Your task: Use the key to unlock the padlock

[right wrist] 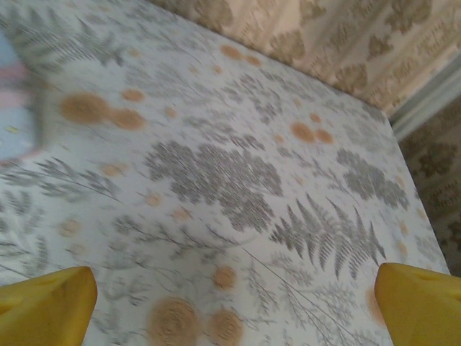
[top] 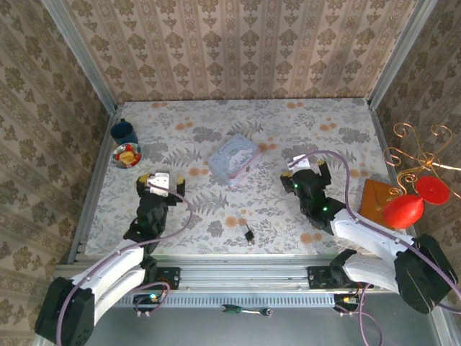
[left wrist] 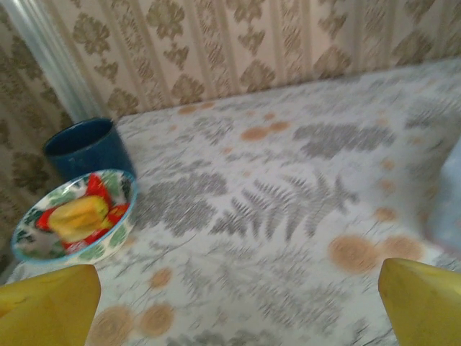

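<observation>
- Top external view gives you the key (top: pixel 248 235) lying on the table (top: pixel 288 209) between both arms.
- Your left gripper (top: pixel 160 177) and right gripper (top: pixel 306 165) hang spread wide, holding nothing.

a robot test cell: wallpapered walls (top: pixel 238 50), aluminium frame (top: pixel 79 54).

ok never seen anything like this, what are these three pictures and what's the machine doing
It's a robot with two arms fixed at the near edge of a table. One picture looks down from above; the other two come from cameras on each wrist, so the yellow fingers at the bottom corners are the arm's own. The left gripper and right gripper are both open and hold nothing. On the patterned table lie a pale tin box, a blue cup, a small bowl of toy food and a small dark object, possibly the key or padlock.
</observation>
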{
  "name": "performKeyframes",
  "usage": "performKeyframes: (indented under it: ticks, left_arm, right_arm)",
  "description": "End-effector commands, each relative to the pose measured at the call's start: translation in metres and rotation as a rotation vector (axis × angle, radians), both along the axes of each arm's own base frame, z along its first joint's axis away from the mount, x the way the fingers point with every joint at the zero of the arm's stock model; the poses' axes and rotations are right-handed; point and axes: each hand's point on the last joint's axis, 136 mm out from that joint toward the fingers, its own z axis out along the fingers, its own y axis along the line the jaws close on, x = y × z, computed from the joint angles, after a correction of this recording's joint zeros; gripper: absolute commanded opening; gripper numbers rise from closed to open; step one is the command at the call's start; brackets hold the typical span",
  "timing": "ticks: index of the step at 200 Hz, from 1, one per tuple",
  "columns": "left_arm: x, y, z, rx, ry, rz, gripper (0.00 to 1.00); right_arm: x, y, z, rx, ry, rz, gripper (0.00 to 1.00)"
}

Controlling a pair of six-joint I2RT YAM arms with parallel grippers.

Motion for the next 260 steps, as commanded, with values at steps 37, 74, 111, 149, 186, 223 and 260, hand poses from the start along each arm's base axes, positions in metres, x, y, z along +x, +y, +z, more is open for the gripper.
performKeyframes:
  ticks: [37, 74, 111, 149, 186, 223, 260]
  left_arm:
    - [0.021, 0.047, 0.007, 0.123, -0.012, 0.185, 1.0]
    - [0.041, 0.054, -0.01, 0.05, -0.001, 0.168, 1.0]
    - [0.062, 0.064, -0.011, -0.02, -0.056, 0.15, 1.0]
    - [0.087, 0.061, -0.045, -0.046, 0.028, 0.089, 1.0]
    - [0.1, 0.062, -0.047, -0.041, 0.084, 0.091, 1.0]
    - [0.104, 0.075, -0.049, -0.044, 0.108, 0.171, 1.0]
    - [0.104, 0.068, -0.048, -0.013, 0.102, 0.16, 1.0]
  right_arm:
    - [0.023, -0.043, -0.032, 0.141, 0.001, -0.182, 1.0]
    - [0.038, -0.062, -0.031, 0.156, -0.019, -0.236, 1.0]
    - [0.057, -0.061, -0.025, 0.19, -0.086, -0.164, 1.0]
    - [0.065, -0.048, -0.03, 0.24, -0.123, -0.017, 1.0]
    - [0.064, -0.059, -0.036, 0.318, -0.143, -0.012, 1.0]
    - [0.071, -0.071, -0.051, 0.366, -0.135, -0.043, 1.0]
    - [0.071, -0.072, -0.051, 0.369, -0.131, -0.05, 1.0]
